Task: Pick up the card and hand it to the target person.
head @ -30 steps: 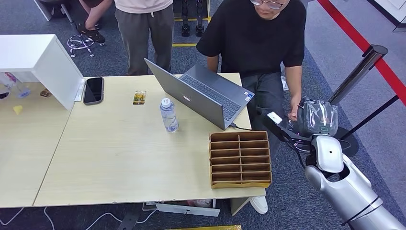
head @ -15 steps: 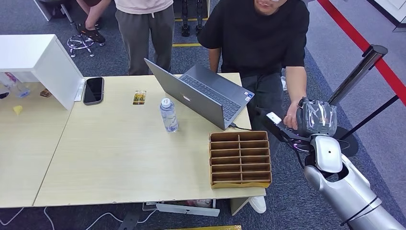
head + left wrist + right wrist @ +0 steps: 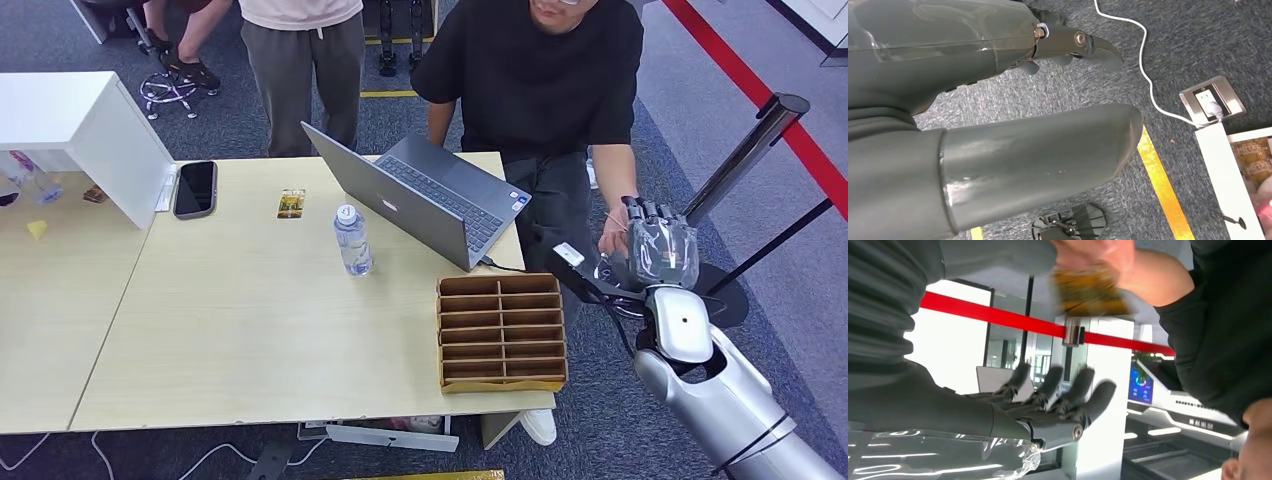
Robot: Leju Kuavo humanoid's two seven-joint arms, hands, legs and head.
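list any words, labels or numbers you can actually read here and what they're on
None can be read for certain.
Card in the person's hand: yellow-brown print, blurred.
Small card on the table: too small.
Water bottle label: too small.
Laptop sticker and logo: too small.
Panel on the floor: faint lettering, not legible.
Blue screen behind the open right robot hand: graphics, no legible text.

The table is pale wood-grain, the slotted organiser brown cardboard, the laptop grey, the phone black, the bottle clear with a white cap. The person wears a black shirt and holds a blurred yellow-brown card; the barrier belt is red
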